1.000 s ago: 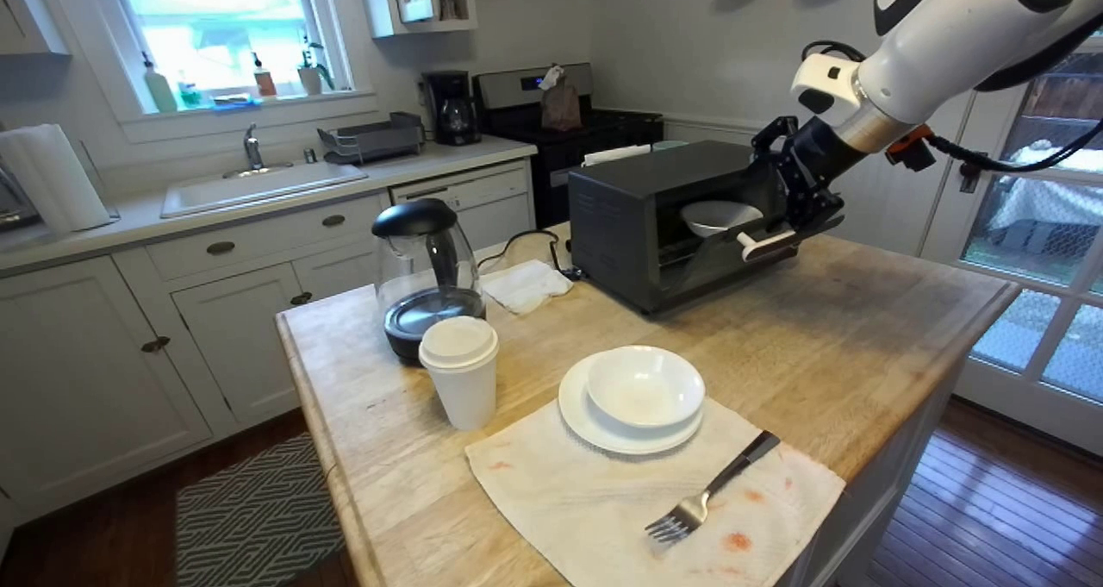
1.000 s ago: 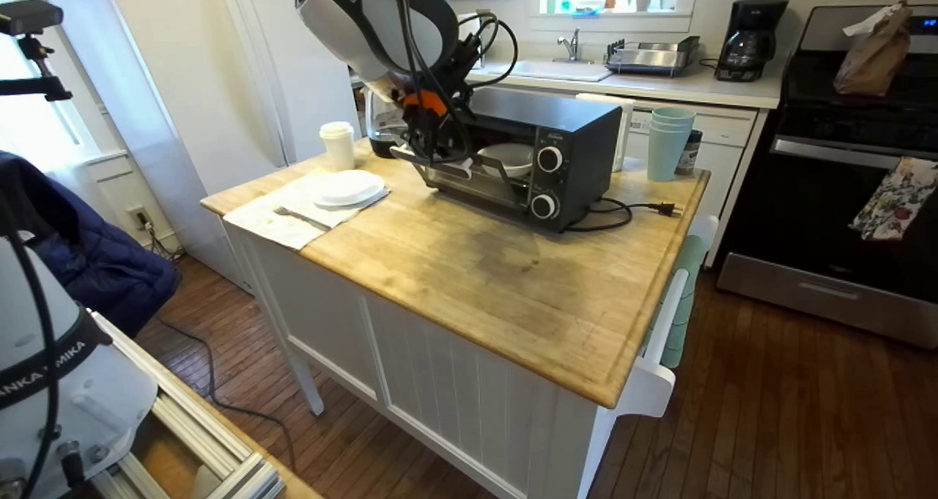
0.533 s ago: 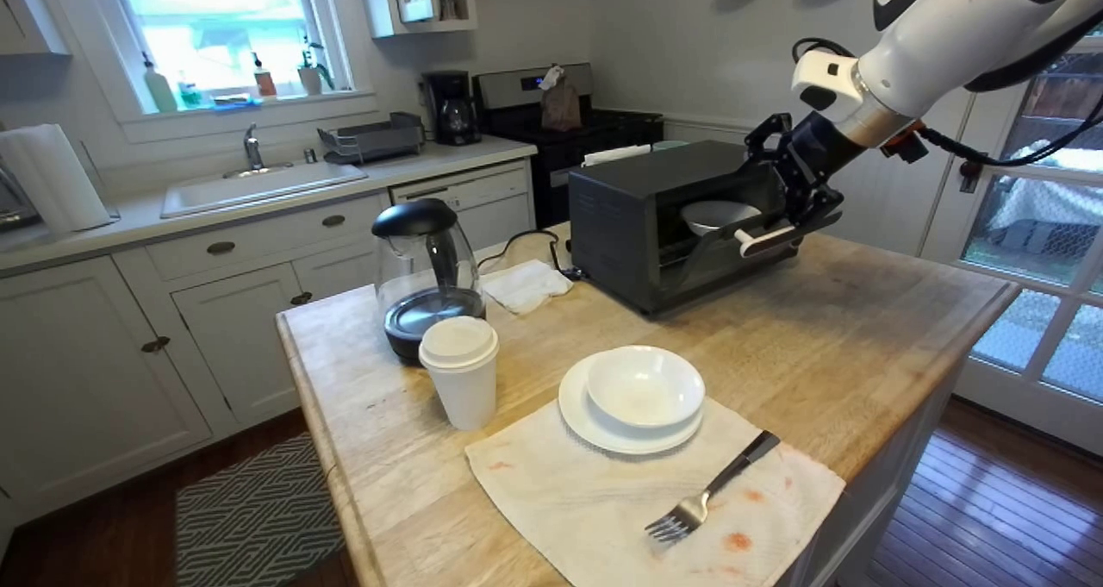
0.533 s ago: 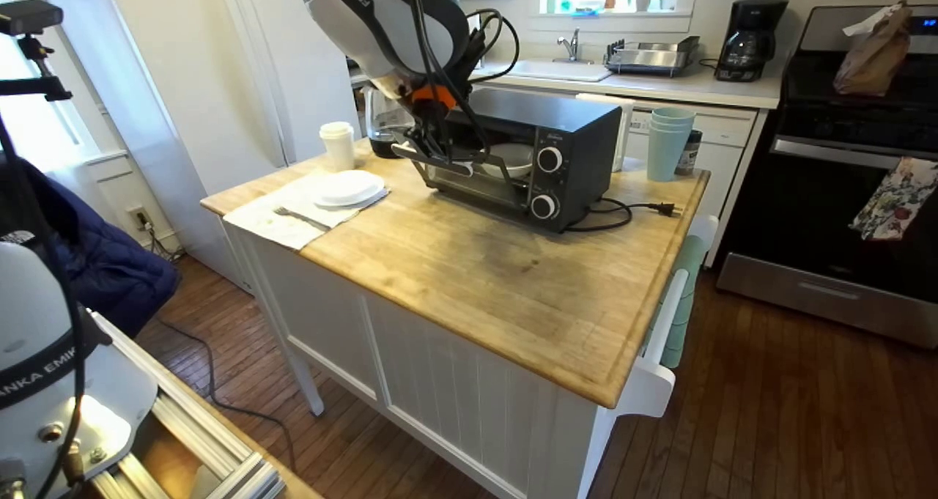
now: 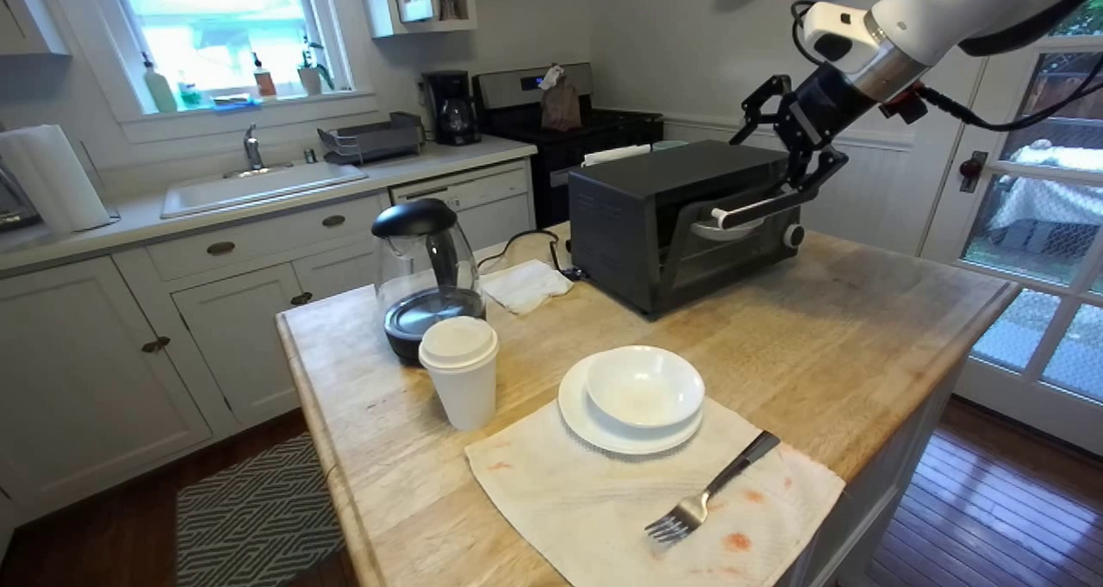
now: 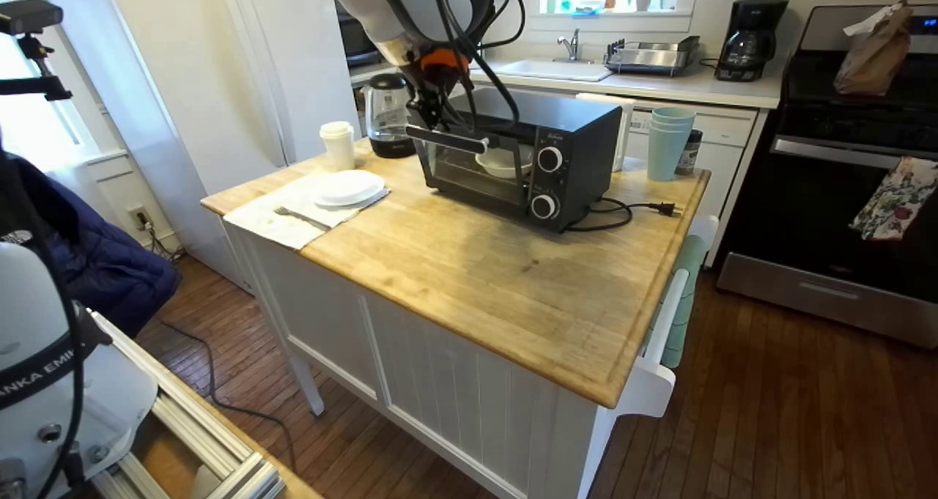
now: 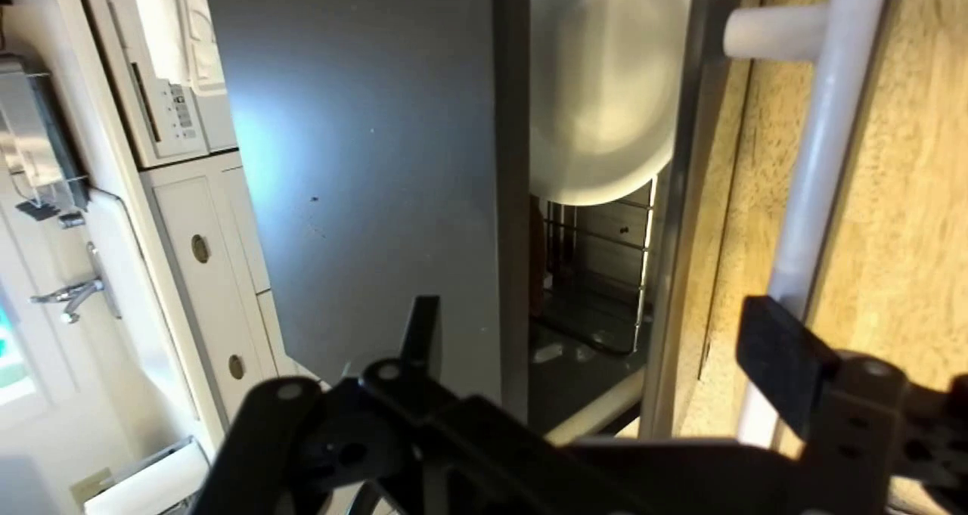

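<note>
A dark toaster oven (image 5: 616, 234) stands on the wooden island, also in an exterior view (image 6: 575, 118) and the wrist view (image 7: 363, 159). Its glass door (image 5: 702, 264) is partly open, tilted up steeply. My gripper (image 5: 765, 166) is wide open and holds nothing. In the wrist view (image 7: 590, 322) one finger is over the oven's top and the other overlaps the pale door handle (image 7: 820, 152), at or touching it. The handle also shows in both exterior views (image 5: 750, 209) (image 6: 447, 138). A white bowl (image 7: 605, 84) sits on the rack inside, also seen through the door (image 6: 502, 163).
A white bowl (image 5: 646, 386) on a plate, a fork (image 5: 715, 488) and a cloth (image 5: 551, 475) lie at the island's near end. A paper cup (image 5: 463, 380) and glass kettle (image 5: 431, 277) stand beside them. Stacked teal cups (image 6: 670, 143) and a power cord (image 6: 623, 217) are beside the oven.
The oven door has swung upward, from about half open to mostly raised. My gripper has risen with it and its fingers now show spread across the oven's top front edge and handle.
</note>
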You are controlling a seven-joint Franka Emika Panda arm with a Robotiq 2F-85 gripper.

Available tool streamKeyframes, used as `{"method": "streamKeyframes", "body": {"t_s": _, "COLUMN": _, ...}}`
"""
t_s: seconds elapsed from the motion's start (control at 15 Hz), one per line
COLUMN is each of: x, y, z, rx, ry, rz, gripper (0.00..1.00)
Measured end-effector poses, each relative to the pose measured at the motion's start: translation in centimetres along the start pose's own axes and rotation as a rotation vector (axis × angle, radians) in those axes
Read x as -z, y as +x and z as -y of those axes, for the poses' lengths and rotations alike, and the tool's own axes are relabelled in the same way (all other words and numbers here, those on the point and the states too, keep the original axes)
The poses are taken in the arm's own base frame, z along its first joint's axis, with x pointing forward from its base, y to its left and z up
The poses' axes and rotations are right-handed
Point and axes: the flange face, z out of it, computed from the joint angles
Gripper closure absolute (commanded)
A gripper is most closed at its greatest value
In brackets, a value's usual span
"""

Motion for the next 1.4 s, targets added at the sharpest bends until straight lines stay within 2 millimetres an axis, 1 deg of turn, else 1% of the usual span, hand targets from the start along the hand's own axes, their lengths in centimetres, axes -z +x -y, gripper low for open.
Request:
{"method": "streamKeyframes", "body": {"t_s": 0.13, "x": 0.3, "y": -0.4, "z": -0.6, "rx": 0.009, "ry": -0.009, "rz": -0.009, "gripper": 0.00}}
{"method": "streamKeyframes", "body": {"t_s": 0.47, "x": 0.4, "y": -0.8, "z": -0.6, "rx": -0.019, "ry": -0.010, "rz": -0.004, "gripper": 0.00}}
{"method": "streamKeyframes", "body": {"t_s": 0.73, "x": 0.5, "y": -1.0, "z": -0.6, "rx": -0.085, "ry": -0.011, "rz": -0.002, "gripper": 0.00}}
{"method": "streamKeyframes", "body": {"t_s": 0.87, "x": 0.6, "y": -1.2, "z": -0.5, "rx": -0.154, "ry": -0.010, "rz": 0.000, "gripper": 0.00}}
{"method": "streamKeyframes", "body": {"t_s": 1.07, "x": 1.1, "y": -1.5, "z": 0.5, "rx": -0.303, "ry": 0.003, "rz": 0.019, "gripper": 0.00}}
{"method": "streamKeyframes", "body": {"t_s": 1.4, "x": 3.1, "y": -2.2, "z": 2.6, "rx": -0.585, "ry": 0.021, "rz": 0.066, "gripper": 0.00}}
